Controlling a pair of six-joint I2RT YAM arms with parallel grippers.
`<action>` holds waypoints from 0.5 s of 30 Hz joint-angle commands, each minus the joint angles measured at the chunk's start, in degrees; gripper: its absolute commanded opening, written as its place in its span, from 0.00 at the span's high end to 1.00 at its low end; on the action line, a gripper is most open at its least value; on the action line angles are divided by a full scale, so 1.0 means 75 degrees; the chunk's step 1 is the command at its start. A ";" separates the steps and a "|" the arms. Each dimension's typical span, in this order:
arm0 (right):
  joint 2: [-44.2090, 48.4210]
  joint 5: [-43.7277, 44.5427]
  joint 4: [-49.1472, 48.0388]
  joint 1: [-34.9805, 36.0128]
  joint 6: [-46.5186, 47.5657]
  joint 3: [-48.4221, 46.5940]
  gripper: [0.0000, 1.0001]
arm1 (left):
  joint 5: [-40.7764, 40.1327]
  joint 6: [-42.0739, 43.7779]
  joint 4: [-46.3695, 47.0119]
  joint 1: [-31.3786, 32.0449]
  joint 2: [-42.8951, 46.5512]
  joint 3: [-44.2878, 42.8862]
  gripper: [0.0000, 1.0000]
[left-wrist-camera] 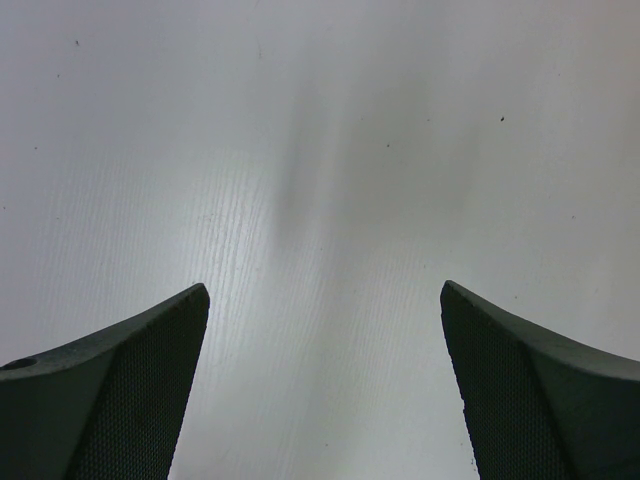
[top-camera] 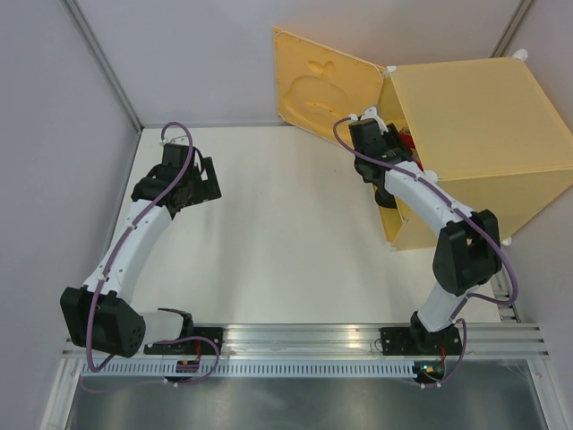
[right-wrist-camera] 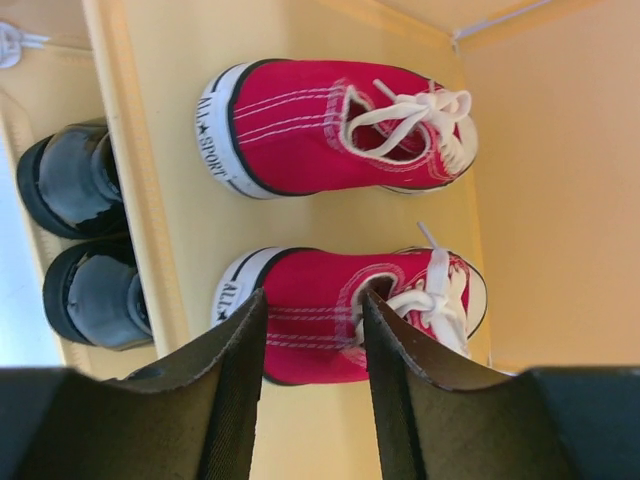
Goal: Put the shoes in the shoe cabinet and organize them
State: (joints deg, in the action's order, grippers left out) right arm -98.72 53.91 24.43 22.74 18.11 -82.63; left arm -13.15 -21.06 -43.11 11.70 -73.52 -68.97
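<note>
Right wrist: half-open, empty gripper [right-wrist-camera: 313, 296] over red sneakers [right-wrist-camera: 300, 125], one heel bearing lettering.

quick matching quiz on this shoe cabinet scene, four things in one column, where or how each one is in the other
1 red sneakers
2 black dress shoes
3 cabinet door
4 left gripper

a swung open
b open above the table
c left of the divider, right wrist view
d right of that divider, same view

Pairs: 1-d, 2-c, 3-a, 4-b
</note>
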 commanded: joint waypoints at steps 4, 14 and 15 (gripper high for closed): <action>0.0330 -0.0600 0.0704 0.0307 -0.0445 -0.0455 0.50 | 0.0101 0.0277 0.0287 0.0010 0.0029 0.0032 0.01; 0.0939 -0.2172 0.0810 0.0518 -0.1078 -0.0748 0.41 | 0.0112 0.0265 0.0287 0.0010 0.0052 0.0032 0.01; 0.0974 -0.2254 0.0798 0.0530 -0.1102 -0.0748 0.40 | 0.0124 0.0265 0.0287 -0.0002 0.0052 0.0032 0.01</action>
State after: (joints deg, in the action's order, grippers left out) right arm -94.02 41.76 30.79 26.15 12.29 -86.02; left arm -13.06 -21.08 -43.11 11.70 -73.52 -68.97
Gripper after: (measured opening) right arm 0.593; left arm 0.990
